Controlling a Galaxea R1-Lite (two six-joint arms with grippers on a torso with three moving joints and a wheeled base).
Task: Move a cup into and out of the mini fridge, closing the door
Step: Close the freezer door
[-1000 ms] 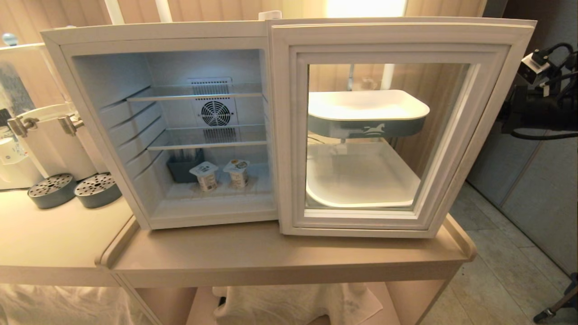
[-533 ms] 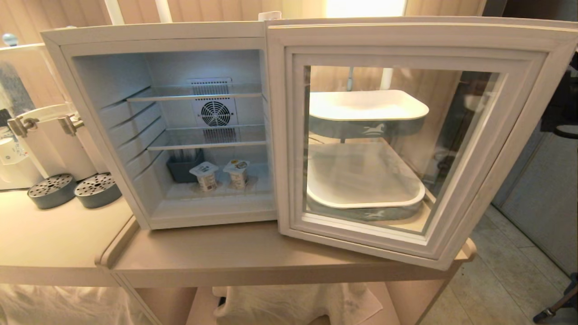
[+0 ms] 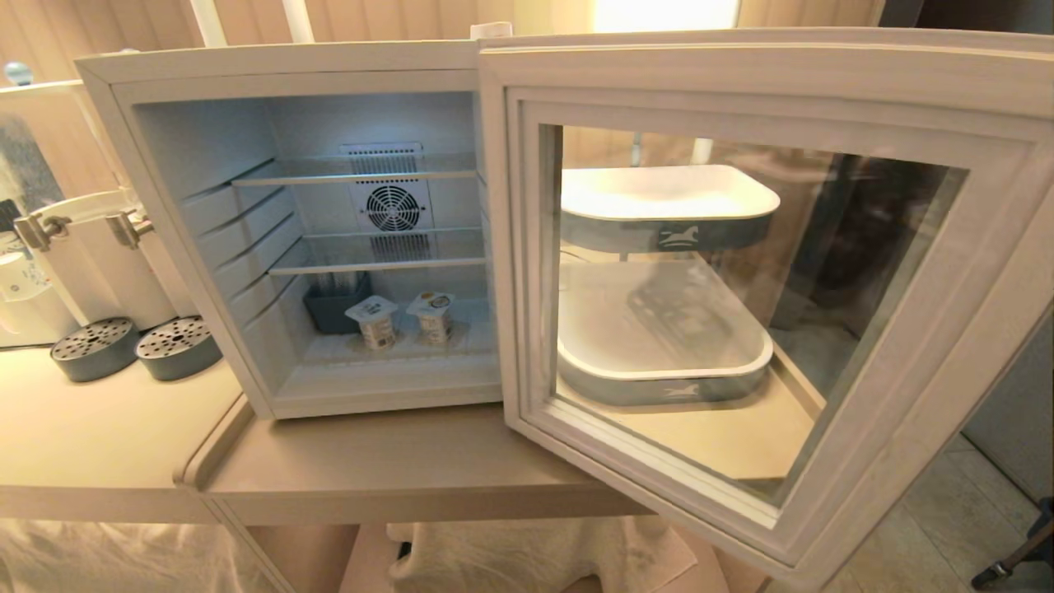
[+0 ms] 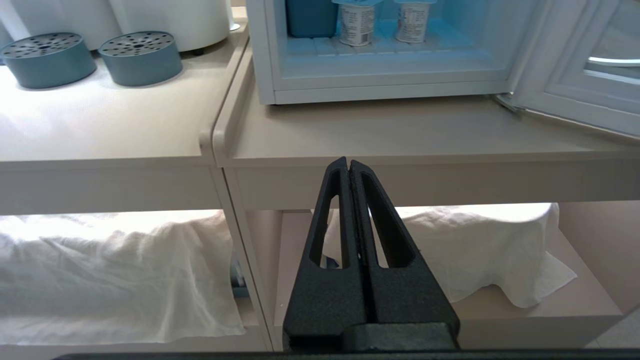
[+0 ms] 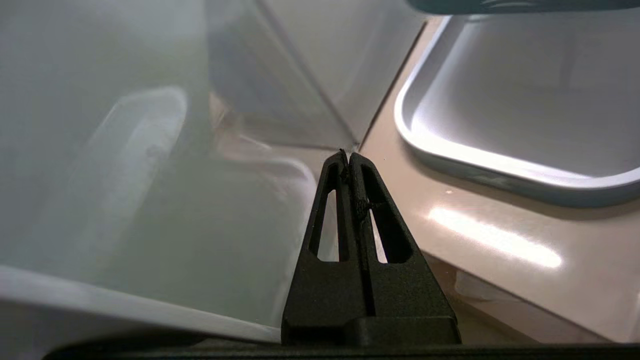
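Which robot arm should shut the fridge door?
Probably the right. Its end effector, shut, sits just behind the door, on the glass's outer side, ready to push. The left end effector hangs low before the table edge, away from the door.

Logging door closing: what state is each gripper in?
Left gripper: shut, empty, parked below the counter.
Right gripper: shut, empty, behind the door.

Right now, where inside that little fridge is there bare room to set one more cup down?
Both glass shelves, the upper shelf and the lower shelf, are bare. The mini fridge floor is crowded at the back: a dark container and two cups stand side by side. The front strip of floor, before them, is free.
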